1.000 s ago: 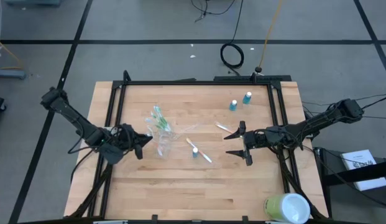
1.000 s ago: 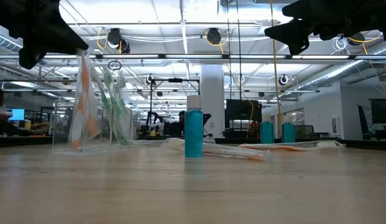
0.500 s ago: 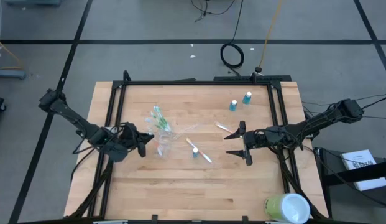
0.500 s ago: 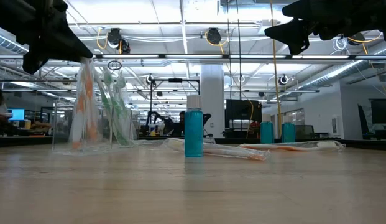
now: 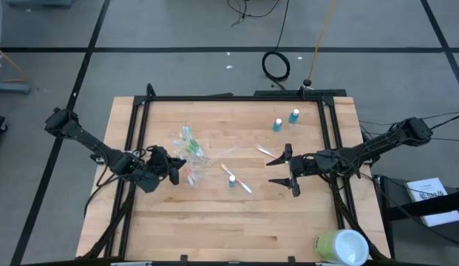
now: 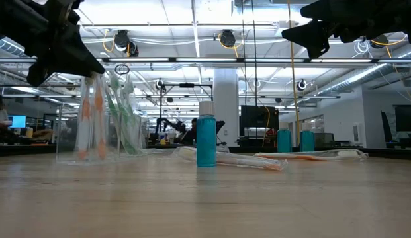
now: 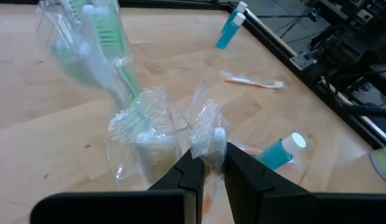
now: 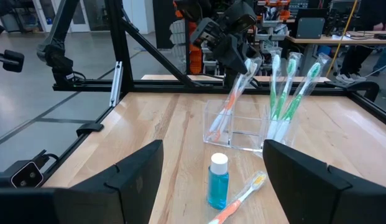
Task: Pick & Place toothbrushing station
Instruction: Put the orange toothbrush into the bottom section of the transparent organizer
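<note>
High view: clear plastic cup (image 5: pixel 195 171) sits left of centre on the pale wood-plank table (image 5: pixel 214 229), thin see-through walls, squarish from the right wrist view. Green-and-white toothbrushes (image 5: pixel 188 141) in crinkly clear wrappers lean out of it toward the table's far side. Left gripper (image 5: pixel 177 169) is right at the cup, fingers pinched together on a wrapped orange toothbrush (image 8: pixel 233 99) whose lower end is down inside the cup, tilted. Blue tube (image 5: pixel 232 180) with white cap stands upright just right of the cup, beside another wrapped toothbrush (image 5: pixel 237 179) lying flat. One more wrapped brush (image 5: pixel 267 151) lies flat further right. Two other blue tubes (image 5: pixel 285 120) stand close together near the far right corner. Right gripper (image 5: pixel 290 170) hovers above the table right of centre, dark fingers spread wide, holding nothing. Large pale green cup (image 5: pixel 340 247) stands upright at the near right edge of the table.
</note>
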`<move>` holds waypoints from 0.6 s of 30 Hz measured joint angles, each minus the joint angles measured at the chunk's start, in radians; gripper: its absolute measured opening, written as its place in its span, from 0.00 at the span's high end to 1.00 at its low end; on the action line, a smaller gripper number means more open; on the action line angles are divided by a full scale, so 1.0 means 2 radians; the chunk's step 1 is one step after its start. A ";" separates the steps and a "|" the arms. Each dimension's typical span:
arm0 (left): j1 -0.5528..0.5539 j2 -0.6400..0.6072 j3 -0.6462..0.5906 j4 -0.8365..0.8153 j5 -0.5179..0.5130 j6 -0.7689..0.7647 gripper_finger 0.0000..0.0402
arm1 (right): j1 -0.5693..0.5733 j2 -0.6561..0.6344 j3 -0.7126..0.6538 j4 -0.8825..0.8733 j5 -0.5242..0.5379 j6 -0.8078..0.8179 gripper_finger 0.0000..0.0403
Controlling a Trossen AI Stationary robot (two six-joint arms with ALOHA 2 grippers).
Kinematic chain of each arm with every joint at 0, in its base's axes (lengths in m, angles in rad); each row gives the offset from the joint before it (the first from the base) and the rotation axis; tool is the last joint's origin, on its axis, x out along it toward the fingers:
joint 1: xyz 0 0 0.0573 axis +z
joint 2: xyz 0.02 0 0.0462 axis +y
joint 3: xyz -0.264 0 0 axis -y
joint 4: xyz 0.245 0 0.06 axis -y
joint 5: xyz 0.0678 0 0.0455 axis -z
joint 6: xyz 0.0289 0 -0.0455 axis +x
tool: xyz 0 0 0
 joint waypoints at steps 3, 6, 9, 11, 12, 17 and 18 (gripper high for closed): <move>0.000 -0.001 0.000 0.000 0.002 0.004 0.88 | 0.000 0.000 0.000 0.000 0.000 0.000 0.34; 0.000 -0.001 0.000 0.000 0.003 0.005 0.88 | 0.000 0.000 0.000 0.000 0.000 0.000 0.34; 0.000 -0.001 0.000 -0.001 0.003 0.003 0.88 | 0.000 0.000 0.000 0.000 0.000 0.000 0.34; 0.000 -0.001 0.000 -0.001 0.003 0.003 0.88 | 0.000 0.000 0.000 0.000 0.000 0.000 0.34; 0.000 -0.001 0.000 -0.001 0.003 0.003 0.88 | 0.000 0.000 0.000 -0.001 0.000 0.000 0.34; 0.000 0.000 0.000 -0.001 0.003 0.009 0.88 | 0.000 0.000 0.000 -0.004 0.000 0.000 0.34; 0.000 0.000 0.000 0.000 0.003 0.012 0.88 | 0.000 0.000 0.000 -0.005 0.000 0.002 0.34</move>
